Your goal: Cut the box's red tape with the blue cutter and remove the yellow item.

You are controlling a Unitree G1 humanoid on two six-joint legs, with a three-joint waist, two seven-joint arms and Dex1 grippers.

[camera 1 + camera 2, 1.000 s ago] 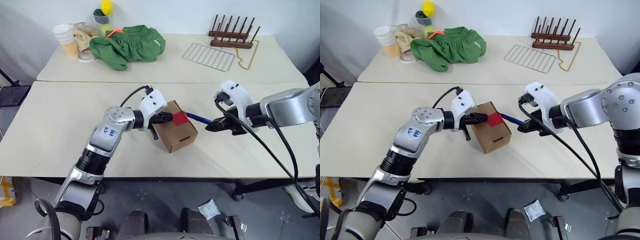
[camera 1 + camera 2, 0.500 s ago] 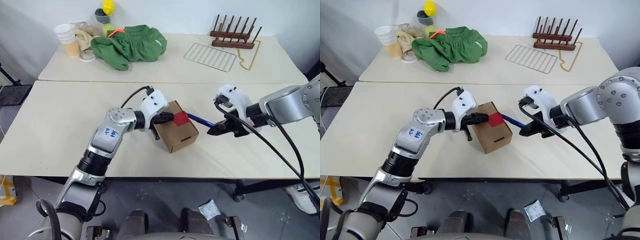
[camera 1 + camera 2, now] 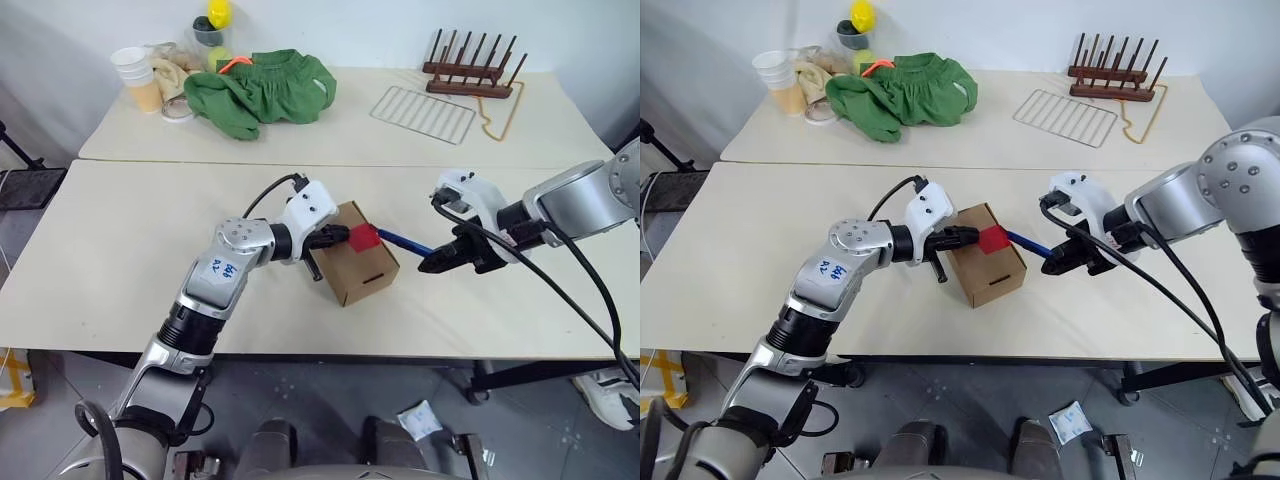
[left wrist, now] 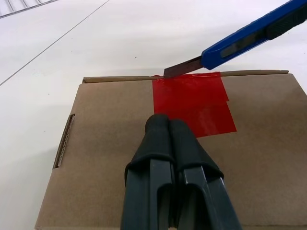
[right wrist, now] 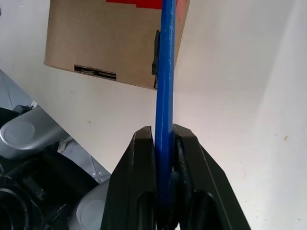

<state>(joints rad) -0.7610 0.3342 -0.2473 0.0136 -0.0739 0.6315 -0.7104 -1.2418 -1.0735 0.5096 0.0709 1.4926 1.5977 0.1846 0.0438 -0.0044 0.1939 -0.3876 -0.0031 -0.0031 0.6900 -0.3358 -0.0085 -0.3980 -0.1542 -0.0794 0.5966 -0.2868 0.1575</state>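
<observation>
Box (image 3: 357, 265) stood on the near table (image 3: 120, 250), roughly in the middle of it, with the red tape (image 3: 364, 237) on its upper far corner. In the head views the left gripper (image 3: 341, 236) pressed its closed fingers against the box's top beside the tape, while the right gripper (image 3: 432, 264), just right of the box, was clamped on the blue cutter (image 3: 403, 240), whose tip reached the tape. A blue handwritten mark showed on the left forearm, too small to read.

From the left wrist, the left fingertips (image 4: 165, 125) lay together on the cardboard, touching the tape's near edge. The cutter's blade met the tape at the box's far edge.

From the right wrist, the cutter's handle ran between the shut fingers (image 5: 140, 158) toward the box, which lay just beyond them.
</observation>
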